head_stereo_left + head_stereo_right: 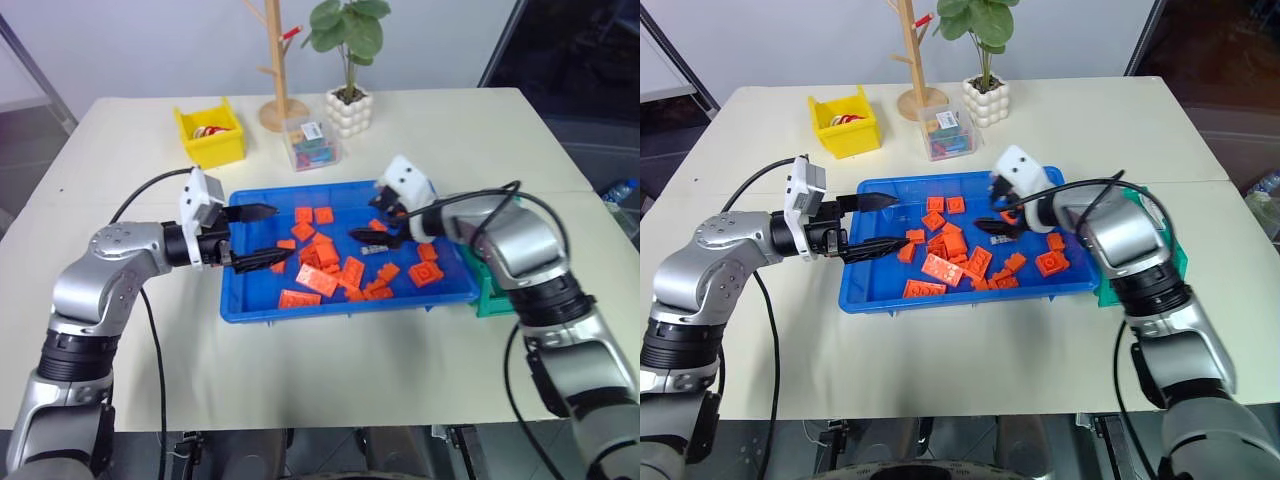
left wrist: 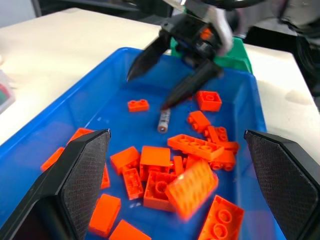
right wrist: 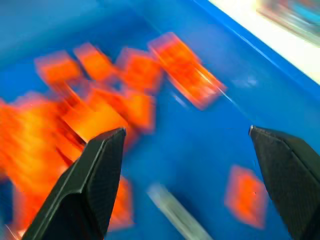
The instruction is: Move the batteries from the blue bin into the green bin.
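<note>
1. Leftmost, my left fingers [image 1: 258, 236] hang spread wide over the left rim of the blue bin [image 1: 250, 305], holding nothing.
2. Orange bricks [image 1: 316, 280] crowd the bin's middle; bare blue floor lies along the far wall and near the right end.
3. One battery [image 2: 164, 121] lies on that bare floor, just beside the bricks, clear in my left wrist view.
4. My right fingers [image 1: 388, 226] stand spread and empty just above that battery.
5. Rightmost, the green bin [image 1: 492, 292] sits on the counter [image 1: 450, 130] against the blue bin's right end, largely hidden by my right arm.
</note>
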You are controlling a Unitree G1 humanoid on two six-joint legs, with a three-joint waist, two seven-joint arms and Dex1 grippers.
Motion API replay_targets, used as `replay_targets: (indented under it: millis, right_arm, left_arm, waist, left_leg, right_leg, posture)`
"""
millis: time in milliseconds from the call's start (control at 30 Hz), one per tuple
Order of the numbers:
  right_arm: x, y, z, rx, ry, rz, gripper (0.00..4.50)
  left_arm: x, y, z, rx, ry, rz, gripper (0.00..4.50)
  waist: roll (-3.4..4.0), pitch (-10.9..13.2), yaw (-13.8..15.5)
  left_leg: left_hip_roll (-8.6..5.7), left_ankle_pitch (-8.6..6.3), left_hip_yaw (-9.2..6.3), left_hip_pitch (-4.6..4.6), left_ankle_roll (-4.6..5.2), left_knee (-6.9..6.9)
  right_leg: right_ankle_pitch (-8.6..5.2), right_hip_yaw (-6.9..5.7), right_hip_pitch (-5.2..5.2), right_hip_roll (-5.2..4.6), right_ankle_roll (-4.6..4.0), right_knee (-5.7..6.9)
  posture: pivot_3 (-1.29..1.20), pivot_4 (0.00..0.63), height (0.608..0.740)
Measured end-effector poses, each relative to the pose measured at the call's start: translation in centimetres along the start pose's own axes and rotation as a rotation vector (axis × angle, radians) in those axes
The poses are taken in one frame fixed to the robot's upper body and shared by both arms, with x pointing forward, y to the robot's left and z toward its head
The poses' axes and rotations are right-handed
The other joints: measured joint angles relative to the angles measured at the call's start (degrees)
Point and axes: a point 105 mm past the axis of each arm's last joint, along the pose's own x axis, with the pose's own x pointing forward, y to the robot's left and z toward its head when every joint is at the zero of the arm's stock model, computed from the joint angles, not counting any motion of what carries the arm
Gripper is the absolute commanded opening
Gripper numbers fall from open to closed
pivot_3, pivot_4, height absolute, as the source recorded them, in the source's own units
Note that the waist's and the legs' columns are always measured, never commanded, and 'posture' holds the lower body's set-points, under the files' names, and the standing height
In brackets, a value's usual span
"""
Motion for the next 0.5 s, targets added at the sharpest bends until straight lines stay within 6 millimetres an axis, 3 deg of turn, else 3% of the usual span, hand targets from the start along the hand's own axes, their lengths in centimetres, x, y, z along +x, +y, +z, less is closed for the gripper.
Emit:
replay_targets:
  millis: [233,500]
  right_arm:
    - [-0.8,0.0,-1.7,-0.029,0.047,0.069,4.04]
    - [0.0,0.8,-2.6,-0.028,0.064,0.126,4.04]
  left_arm:
    - [0.3,-0.1,0.6,0.016,-0.006,-0.027,4.5]
    - [0.2,0.0,0.4,0.007,-0.004,-0.026,4.5]
  waist:
    - [0.0,0.0,-1.4]
    - [0.0,0.0,-1.3]
  left_leg:
    - [0.02,0.0,0.02,0.03,0.0,0.0]
    - [0.01,0.0,0.01,0.0,0.0,0.02]
  right_leg:
    - [0.0,0.01,-0.01,0.01,0.0,0.04]
    - [0.0,0.01,-0.01,-0.01,0.0,0.03]
  posture:
    - [0.0,0.15,0.74]
    - [0.0,0.15,0.74]
